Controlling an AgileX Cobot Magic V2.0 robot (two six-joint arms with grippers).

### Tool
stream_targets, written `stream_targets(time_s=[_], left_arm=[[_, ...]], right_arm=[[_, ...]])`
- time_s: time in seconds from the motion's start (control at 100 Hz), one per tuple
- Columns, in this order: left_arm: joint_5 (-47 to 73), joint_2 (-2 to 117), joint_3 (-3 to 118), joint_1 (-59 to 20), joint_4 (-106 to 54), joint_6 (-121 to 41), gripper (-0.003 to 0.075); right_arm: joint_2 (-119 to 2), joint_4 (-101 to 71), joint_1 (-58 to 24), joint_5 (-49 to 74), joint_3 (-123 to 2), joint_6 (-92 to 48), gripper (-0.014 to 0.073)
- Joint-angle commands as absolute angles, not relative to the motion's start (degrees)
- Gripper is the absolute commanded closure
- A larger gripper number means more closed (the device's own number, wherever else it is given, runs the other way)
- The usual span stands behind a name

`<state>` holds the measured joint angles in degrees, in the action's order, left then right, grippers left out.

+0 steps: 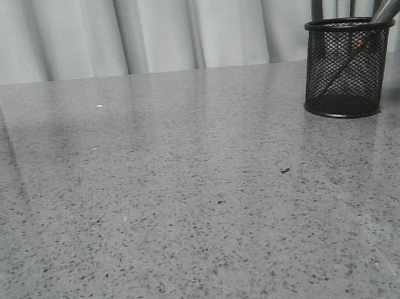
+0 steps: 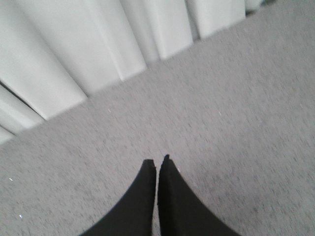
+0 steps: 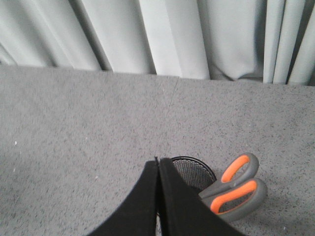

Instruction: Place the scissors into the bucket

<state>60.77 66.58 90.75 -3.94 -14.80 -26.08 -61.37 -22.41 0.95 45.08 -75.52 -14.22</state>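
The bucket (image 1: 347, 66), a black wire-mesh cup, stands at the far right of the table. The scissors (image 1: 391, 1) lean inside it, blades down, grey and orange handles sticking out over the rim to the right. In the right wrist view the bucket (image 3: 196, 172) lies just past my right gripper (image 3: 157, 162), which is shut and empty, with the scissors' handles (image 3: 238, 192) beside it. My left gripper (image 2: 156, 162) is shut with nothing in it, above bare tabletop. Neither gripper shows in the front view.
The grey speckled table (image 1: 189, 192) runs back to a pale curtain (image 1: 176, 26) along its far edge. A small dark speck (image 1: 285, 170) lies on the surface in front of the bucket.
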Motion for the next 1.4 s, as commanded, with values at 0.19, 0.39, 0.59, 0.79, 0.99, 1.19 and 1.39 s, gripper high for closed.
stream_targets(time_s=[0.19,0.39,0.59,0.79,0.99,1.19,1.39], left_arm=[[24.96,47.48,61.81,-3.78,-18.68,-26.12,0.0741],[10.38,34.00,40.99,-3.78,-19.10,-26.12,0.0741],[5.97,23.08,27.25,-3.78,-19.61,-26.12,0.0741],[3.60,12.60,18.51,-3.78,-25.24,-26.12,0.0741],[0.00,8.27,17.42,-3.78,-26.36,-26.12,0.0741],[0.00,8.19,17.42,-3.78,-26.36,-26.12,0.0741],[0.00,8.19,17.42,-3.78,-26.36,-26.12,0.0741]], right_arm=[[-44.99,-24.11,1.39,17.26,-52.46,-15.87,0.0662],[-34.43,-23.90,1.39,11.23,-38.89,-19.46,0.0662],[-25.14,-23.90,1.39,7.44,-27.60,-19.46,0.0662],[-16.02,-23.90,1.39,5.95,-18.98,-19.46,0.0662],[-13.01,-24.11,1.39,5.67,-17.47,-19.46,0.0662],[-13.01,-24.65,1.39,5.78,-17.47,-19.34,0.0662],[-13.01,-24.65,1.39,5.78,-17.47,-19.34,0.0662]])
